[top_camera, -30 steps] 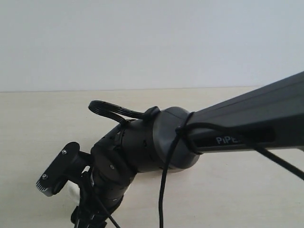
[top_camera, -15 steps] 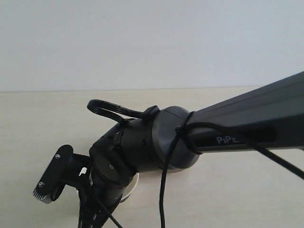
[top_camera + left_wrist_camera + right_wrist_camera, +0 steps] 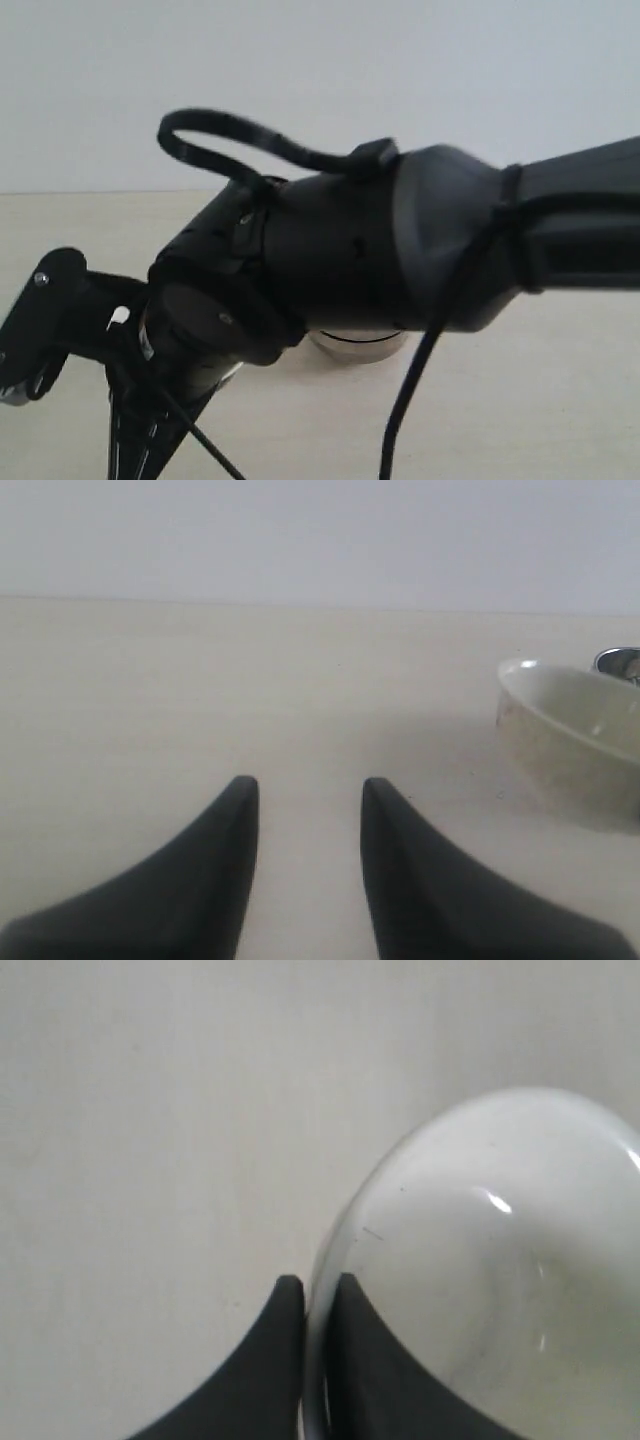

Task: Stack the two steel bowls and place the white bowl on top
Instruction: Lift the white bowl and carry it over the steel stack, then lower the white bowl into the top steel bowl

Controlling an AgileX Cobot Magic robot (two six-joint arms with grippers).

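no lettering, label, brand mark, number or sign is legible in the exterior view or in either wrist view.

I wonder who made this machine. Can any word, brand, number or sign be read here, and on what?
None readable: no lettering shows on the black arm, the white bowl, the steel bowl or the table.

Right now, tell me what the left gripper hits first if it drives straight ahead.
The way looks free: the left gripper points along the table; the white bowl sits aside. Depth unclear.
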